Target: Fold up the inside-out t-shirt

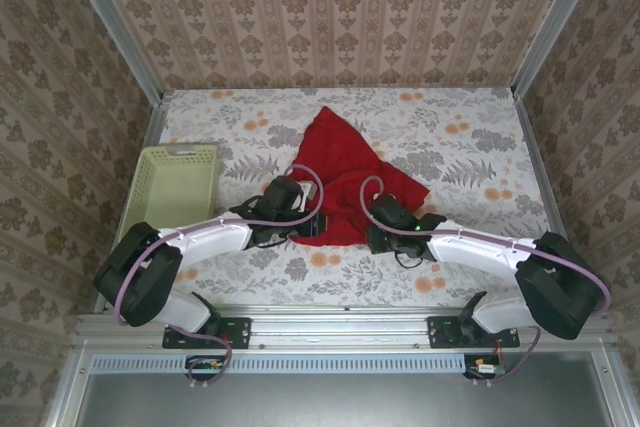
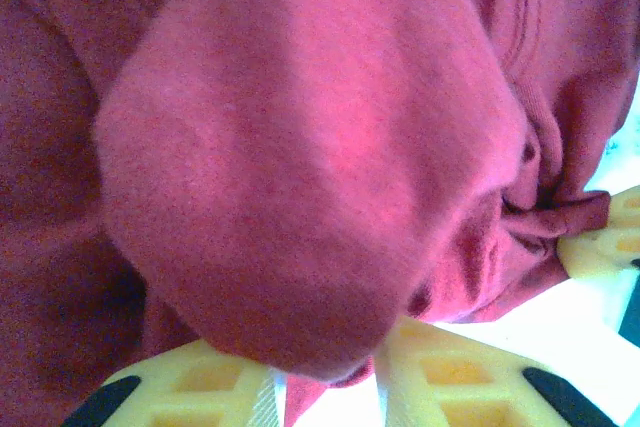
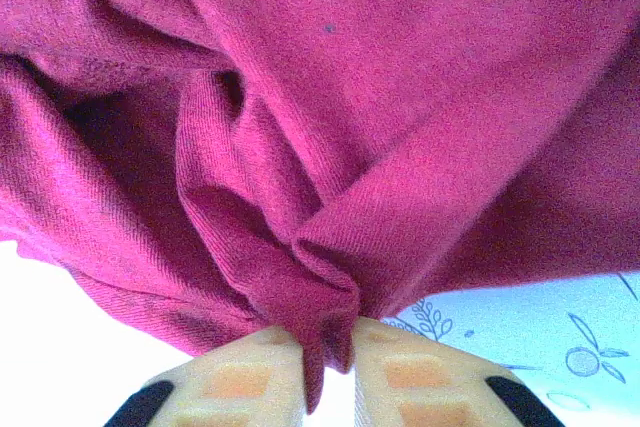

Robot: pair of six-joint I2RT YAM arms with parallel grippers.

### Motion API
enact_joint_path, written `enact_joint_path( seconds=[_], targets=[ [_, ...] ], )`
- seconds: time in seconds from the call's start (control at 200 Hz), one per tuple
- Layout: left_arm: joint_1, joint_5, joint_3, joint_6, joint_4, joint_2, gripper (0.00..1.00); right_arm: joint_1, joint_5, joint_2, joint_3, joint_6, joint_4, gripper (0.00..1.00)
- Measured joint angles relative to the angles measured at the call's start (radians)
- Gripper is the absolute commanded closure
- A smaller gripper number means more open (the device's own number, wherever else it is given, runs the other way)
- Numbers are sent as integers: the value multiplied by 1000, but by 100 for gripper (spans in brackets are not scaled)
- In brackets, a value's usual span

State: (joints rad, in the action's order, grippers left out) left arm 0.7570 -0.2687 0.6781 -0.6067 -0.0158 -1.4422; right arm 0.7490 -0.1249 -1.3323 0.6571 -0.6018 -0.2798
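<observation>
The inside-out t-shirt (image 1: 343, 169) is a plain red heap in the middle of the table, bunched and peaked toward the back. At the heap's near left edge, my left gripper (image 1: 311, 226) has its yellow fingers (image 2: 200, 387) a little apart. A bulge of red cloth (image 2: 300, 167) lies over the tips and a strip hangs between them. My right gripper (image 1: 373, 237) is at the near right edge. Its fingers (image 3: 250, 377) are pinched on a gathered fold of the shirt (image 3: 325, 297). A yellow fingertip (image 2: 603, 247) of it shows in the left wrist view, holding puckered cloth.
A pale green basket (image 1: 178, 185) stands at the table's left side, close to the left arm. The flowered tablecloth (image 1: 470, 147) lies bare to the right of the shirt and behind it. Patterned walls close in the table on three sides.
</observation>
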Motion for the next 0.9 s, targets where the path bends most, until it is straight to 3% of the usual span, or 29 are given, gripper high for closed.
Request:
enact_joint_path(
  seconds=[0.095,0.29,0.385,0.495,0.63,0.785,0.9],
  targets=[
    [0,-11,0,-6,-2,0,57,0,-9,46,29,21,-55,63],
    [3,-19,0,-9,-17,0,56,0,-24,54,188,66,-100,62],
    [11,-18,0,-9,-18,0,57,0,-21,8,248,79,-93,61],
    [21,-19,0,-10,-23,0,57,0,-20,-90,289,86,-81,52],
    [21,-19,0,-14,-40,-8,58,-19,18,-195,291,85,-48,50],
    [21,-19,-9,-33,-71,-10,65,-45,45,-286,315,80,-28,57],
    [21,-18,-15,-43,-88,-17,71,-57,44,-309,328,80,-14,72]
  ],
)
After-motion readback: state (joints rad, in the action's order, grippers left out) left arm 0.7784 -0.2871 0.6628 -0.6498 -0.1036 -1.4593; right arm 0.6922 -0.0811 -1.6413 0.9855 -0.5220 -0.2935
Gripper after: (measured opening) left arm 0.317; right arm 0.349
